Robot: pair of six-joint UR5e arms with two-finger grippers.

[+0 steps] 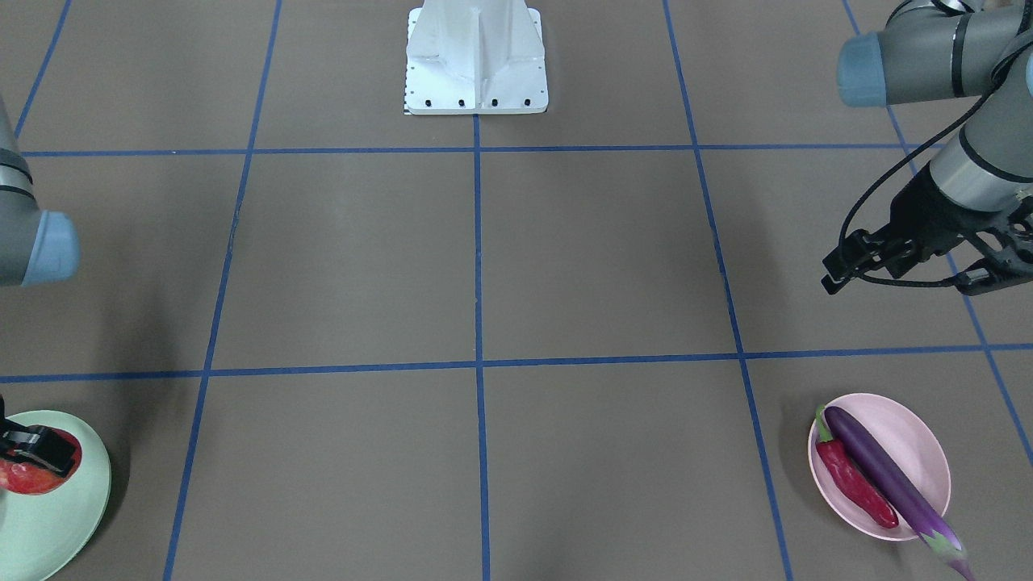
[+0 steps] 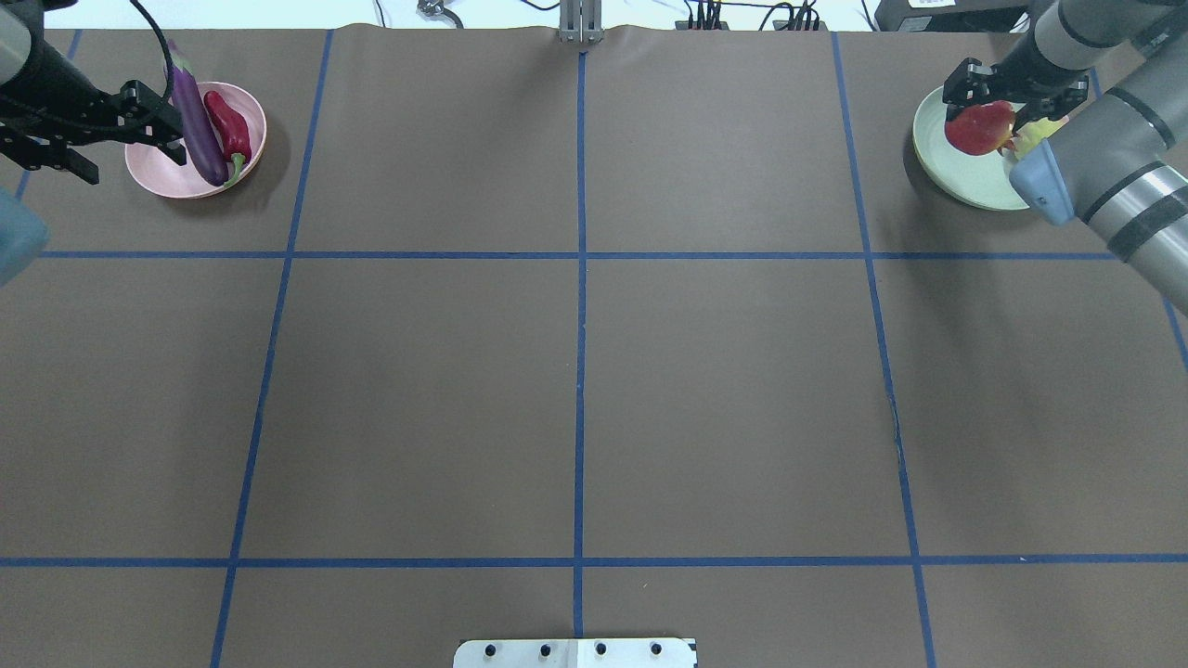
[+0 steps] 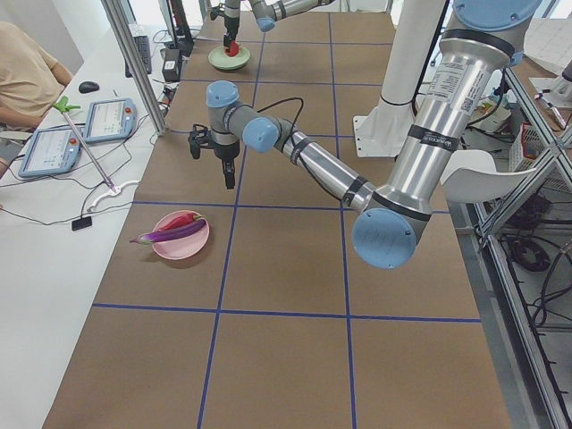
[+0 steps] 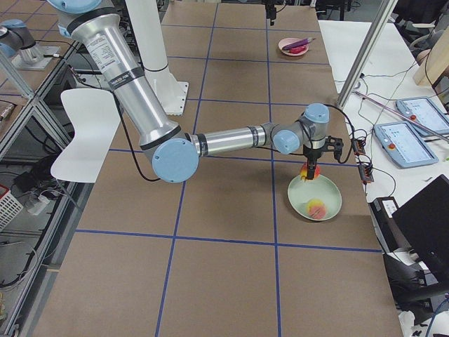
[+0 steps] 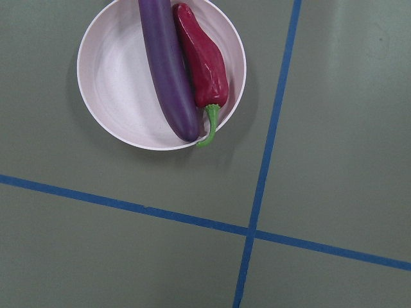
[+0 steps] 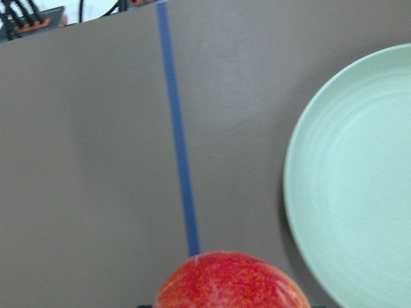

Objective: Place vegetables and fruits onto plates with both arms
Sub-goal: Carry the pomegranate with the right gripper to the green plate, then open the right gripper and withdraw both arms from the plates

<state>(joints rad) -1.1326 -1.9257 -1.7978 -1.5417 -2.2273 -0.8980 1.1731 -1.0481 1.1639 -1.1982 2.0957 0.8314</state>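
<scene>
The right gripper [image 2: 1000,104] clamps the red fruit [image 2: 976,130] above the green plate [image 2: 965,181], near its ten o'clock rim. Likely next: lower it and release. The left gripper [image 1: 900,274] hangs wide and empty.

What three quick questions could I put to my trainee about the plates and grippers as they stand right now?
1. True or false: the eggplant lies wholly inside the pink plate.
2. The right gripper is: A. open and empty; B. shut on the red round fruit; C. out of every view.
3. Which food lies on the green plate?

Key
1. False: its stem end sticks out over the rim.
2. B: the fruit is held above the green plate.
3. The peach.
</scene>
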